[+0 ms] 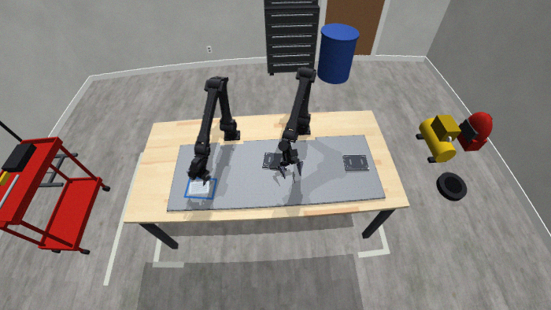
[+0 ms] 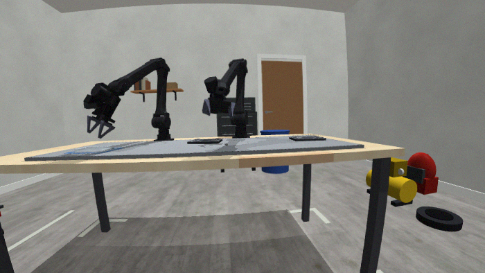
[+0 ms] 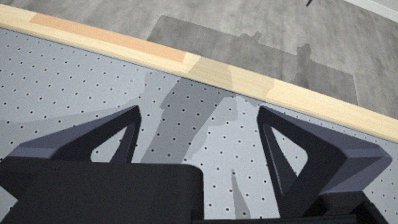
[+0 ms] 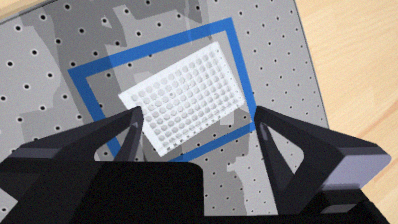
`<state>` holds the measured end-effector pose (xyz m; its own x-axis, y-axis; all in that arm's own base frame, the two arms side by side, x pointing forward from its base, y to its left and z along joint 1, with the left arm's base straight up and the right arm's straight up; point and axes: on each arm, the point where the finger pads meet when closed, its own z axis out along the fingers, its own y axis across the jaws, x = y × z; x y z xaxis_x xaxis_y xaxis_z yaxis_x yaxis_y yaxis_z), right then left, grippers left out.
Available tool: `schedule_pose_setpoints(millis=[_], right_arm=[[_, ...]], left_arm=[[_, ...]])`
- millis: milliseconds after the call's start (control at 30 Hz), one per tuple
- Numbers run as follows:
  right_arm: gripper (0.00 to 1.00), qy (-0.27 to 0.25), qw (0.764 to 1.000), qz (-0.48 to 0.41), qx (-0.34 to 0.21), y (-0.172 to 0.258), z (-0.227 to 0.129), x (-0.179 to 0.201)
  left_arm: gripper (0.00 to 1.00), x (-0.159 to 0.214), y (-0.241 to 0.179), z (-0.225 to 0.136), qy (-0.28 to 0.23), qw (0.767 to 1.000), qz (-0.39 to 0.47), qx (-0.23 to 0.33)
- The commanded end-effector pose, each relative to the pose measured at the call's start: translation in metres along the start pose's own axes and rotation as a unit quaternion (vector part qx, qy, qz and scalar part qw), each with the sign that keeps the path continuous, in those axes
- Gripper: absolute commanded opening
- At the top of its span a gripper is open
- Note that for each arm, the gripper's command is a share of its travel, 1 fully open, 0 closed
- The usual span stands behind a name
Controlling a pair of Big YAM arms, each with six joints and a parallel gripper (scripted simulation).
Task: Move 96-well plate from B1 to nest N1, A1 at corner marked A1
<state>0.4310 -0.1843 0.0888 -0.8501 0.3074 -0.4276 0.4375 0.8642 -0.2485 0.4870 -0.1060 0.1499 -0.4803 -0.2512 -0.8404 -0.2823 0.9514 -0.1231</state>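
pickup stage imo | right gripper (image 1: 202,182) (image 2: 95,135) (image 4: 199,107) + left gripper (image 1: 292,176) (image 2: 219,114) (image 3: 199,107) spread, empty | wrist cam: plate (image 1: 200,187) (image 2: 93,148) (image 4: 182,99) skewed, 11 o'clock | we'd square up, then lower
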Motion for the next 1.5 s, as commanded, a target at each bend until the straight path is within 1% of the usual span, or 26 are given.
schedule_pose_setpoints(millis=[0, 33, 67, 100, 133, 300, 433, 533, 600, 633, 767, 833, 900, 967, 1033, 1100, 1167, 1233, 1300, 1333, 1467], right_arm=[[1.0, -0.035, 0.993, -0.112, -0.024, -0.012, -0.011, -0.025], [1.0, -0.035, 0.993, -0.112, -0.024, -0.012, -0.011, -0.025], [1.0, -0.035, 0.99, -0.131, -0.026, -0.012, -0.009, -0.029], [1.0, -0.031, 0.987, -0.154, -0.031, -0.011, -0.005, -0.027], [1.0, -0.028, 0.983, -0.176, -0.039, -0.01, -0.002, -0.026], [1.0, -0.021, 0.968, -0.243, -0.065, -0.009, 0.003, -0.025], [1.0, -0.02, 0.95, -0.302, -0.082, -0.008, 0.005, -0.024], [1.0, -0.019, 0.931, -0.352, -0.096, -0.008, 0.006, -0.023], [1.0, -0.019, 0.931, -0.352, -0.096, -0.008, 0.006, -0.023], [1.0, -0.02, 0.923, -0.371, -0.099, -0.009, 0.006, -0.023], [1.0, -0.018, 0.882, -0.454, -0.125, -0.008, 0.009, -0.022], [1.0, -0.017, 0.866, -0.481, -0.135, -0.008, 0.01, -0.021], [1.0, -0.017, 0.848, -0.509, -0.144, -0.007, 0.011, -0.021], [1.0, -0.016, 0.83, -0.537, -0.153, -0.007, 0.012, -0.02], [1.0, -0.016, 0.81, -0.564, -0.162, -0.007, 0.013, -0.02], [1.0, -0.015, 0.789, -0.59, -0.171, -0.007, 0.014, -0.019], [1.0, -0.015, 0.789, -0.59, -0.171, -0.007, 0.014, -0.019], [1.0, -0.016, 0.764, -0.62, -0.178, -0.007, 0.014, -0.019], [1.0, -0.015, 0.729, -0.657, -0.191, -0.006, 0.016, -0.018], [1.0, -0.014, 0.716, -0.67, -0.195, -0.006, 0.016, -0.018], [1.0, -0.012, 0.667, -0.715, -0.21, -0.006, 0.018, -0.017]], left_arm=[[1.0, -0.025, -0.089, -0.002, -0.039, 0.992, 0.059, 0.1], [1.0, -0.025, -0.089, -0.002, -0.039, 0.992, 0.059, 0.1], [1.0, -0.029, -0.109, -0.009, -0.049, 0.989, 0.071, 0.124], [1.0, -0.024, -0.128, -0.017, -0.053, 0.984, 0.086, 0.149], [1.0, -0.01, -0.15, -0.027, -0.052, 0.976, 0.108, 0.182], [1.0, 0.009, -0.207, -0.061, -0.065, 0.951, 0.146, 0.265], [1.0, 0.028, -0.254, -0.097, -0.082, 0.92, 0.182, 0.337], [1.0, 0.044, -0.286, -0.128, -0.096, 0.893, 0.207, 0.389], [1.0, 0.044, -0.286, -0.128, -0.096, 0.893, 0.207, 0.389], [1.0, 0.044, -0.301, -0.14, -0.107, 0.882, 0.211, 0.409], [1.0, 0.073, -0.338, -0.193, -0.116, 0.833, 0.235, 0.488], [1.0, 0.082, -0.346, -0.206, -0.117, 0.818, 0.24, 0.51], [1.0, 0.088, -0.351, -0.213, -0.118, 0.808, 0.243, 0.524], [1.0, 0.093, -0.354, -0.218, -0.119, 0.801, 0.244, 0.533], [1.0, 0.109, -0.348, -0.216, -0.109, 0.799, 0.25, 0.536], [1.0, 0.112, -0.35, -0.217, -0.11, 0.797, 0.25, 0.539], [1.0, 0.112, -0.35, -0.217, -0.11, 0.797, 0.25, 0.539], [1.0, 0.113, -0.349, -0.215, -0.11, 0.799, 0.246, 0.538], [1.0, 0.119, -0.352, -0.217, -0.11, 0.798, 0.243, 0.541], [1.0, 0.121, -0.353, -0.218, -0.111, 0.797, 0.242, 0.541], [1.0, 0.126, -0.353, -0.217, -0.113, 0.798, 0.24, 0.541]])
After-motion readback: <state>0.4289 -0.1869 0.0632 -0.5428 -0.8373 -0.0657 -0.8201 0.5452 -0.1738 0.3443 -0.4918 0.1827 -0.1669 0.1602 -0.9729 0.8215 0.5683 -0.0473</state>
